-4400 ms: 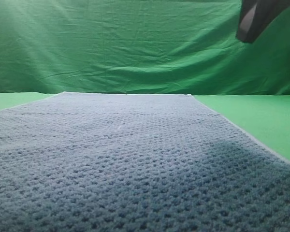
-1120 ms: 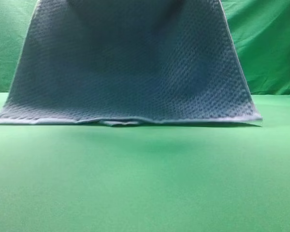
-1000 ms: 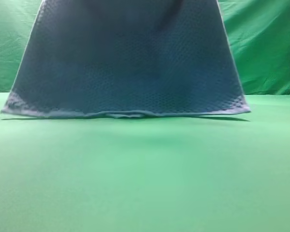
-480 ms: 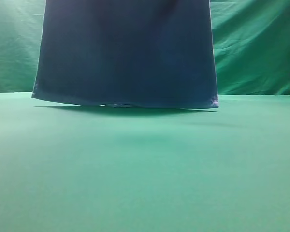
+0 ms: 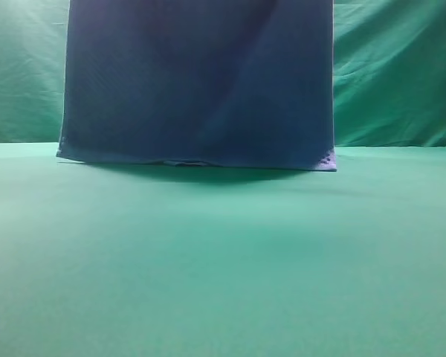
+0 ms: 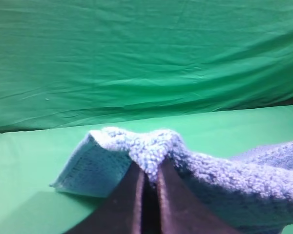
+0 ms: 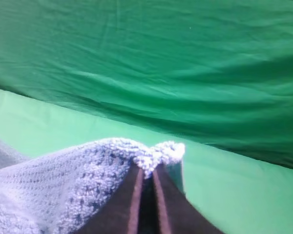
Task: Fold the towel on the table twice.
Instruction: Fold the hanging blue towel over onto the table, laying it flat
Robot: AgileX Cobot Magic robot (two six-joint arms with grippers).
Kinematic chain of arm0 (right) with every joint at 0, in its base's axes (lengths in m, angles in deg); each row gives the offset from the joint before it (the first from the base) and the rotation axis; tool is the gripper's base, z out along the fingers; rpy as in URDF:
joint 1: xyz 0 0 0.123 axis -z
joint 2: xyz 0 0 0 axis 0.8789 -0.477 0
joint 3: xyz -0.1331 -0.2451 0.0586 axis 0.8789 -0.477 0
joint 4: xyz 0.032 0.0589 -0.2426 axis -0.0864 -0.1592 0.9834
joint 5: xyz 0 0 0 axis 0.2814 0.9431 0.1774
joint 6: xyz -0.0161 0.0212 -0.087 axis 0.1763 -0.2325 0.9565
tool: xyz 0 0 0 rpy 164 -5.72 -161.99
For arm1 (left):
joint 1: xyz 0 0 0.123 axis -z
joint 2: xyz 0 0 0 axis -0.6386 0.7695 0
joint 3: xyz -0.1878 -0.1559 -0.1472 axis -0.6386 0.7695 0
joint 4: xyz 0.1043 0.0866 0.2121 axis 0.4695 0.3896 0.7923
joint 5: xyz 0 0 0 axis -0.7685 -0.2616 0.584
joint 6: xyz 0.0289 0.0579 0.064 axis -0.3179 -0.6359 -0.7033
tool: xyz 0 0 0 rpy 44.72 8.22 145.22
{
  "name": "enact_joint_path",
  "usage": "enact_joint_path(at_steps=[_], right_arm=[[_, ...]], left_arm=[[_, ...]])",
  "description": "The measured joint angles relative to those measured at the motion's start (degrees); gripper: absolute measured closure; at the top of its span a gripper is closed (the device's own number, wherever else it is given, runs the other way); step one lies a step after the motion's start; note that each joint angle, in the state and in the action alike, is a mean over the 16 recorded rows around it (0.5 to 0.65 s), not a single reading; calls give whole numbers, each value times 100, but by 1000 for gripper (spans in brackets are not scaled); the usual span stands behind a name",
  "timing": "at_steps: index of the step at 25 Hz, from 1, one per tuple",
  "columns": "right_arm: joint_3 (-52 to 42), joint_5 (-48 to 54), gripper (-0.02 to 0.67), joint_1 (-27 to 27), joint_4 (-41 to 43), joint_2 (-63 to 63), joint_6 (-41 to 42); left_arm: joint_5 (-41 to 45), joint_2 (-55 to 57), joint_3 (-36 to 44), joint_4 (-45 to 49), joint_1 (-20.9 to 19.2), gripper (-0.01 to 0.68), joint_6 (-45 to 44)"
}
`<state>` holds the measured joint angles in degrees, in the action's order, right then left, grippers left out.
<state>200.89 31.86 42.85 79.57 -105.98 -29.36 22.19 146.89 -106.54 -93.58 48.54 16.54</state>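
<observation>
Blue-grey waffle cloth fills the upper middle of the high view: the towel (image 5: 199, 82) hangs as a near-vertical sheet, its top out of frame and its bottom hem at or just above the far part of the table (image 5: 223, 260), with a dark shadow under it; whether the hem touches cannot be told. Each wrist view shows a pinch on a bunched corner. The left gripper (image 6: 147, 181) has its dark jaws pressed together on a puckered tuft of towel, and the right gripper (image 7: 145, 183) does the same, the cloth draping away from each toward the middle. The creased green backdrop (image 5: 394, 74) stands behind. Judging from this, the first fold is in hand: the raised edge has to be carried over and laid on the opposite edge. To do it well, both arms should travel at one height and one pace, so the sheet keeps flat and the two side edges stay parallel. Keeping the corners gently apart would hold the top edge taut. The hem near the table should act as the hinge and not drag. Release should come only once the corners rest squarely over the matching corners.
</observation>
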Motion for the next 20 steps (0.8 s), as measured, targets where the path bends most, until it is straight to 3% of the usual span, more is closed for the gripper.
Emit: enact_joint_path(at_steps=[10, 20], right_arm=[[-918, 393, 649, 2, -44, 704, 88], [-2631, 43, 649, 10, -224, 1639, 151]], left_arm=[[343, -336, 395, 12, 0, 673, 102], [-301, -1458, 2569, -48, 155, 673, 71]])
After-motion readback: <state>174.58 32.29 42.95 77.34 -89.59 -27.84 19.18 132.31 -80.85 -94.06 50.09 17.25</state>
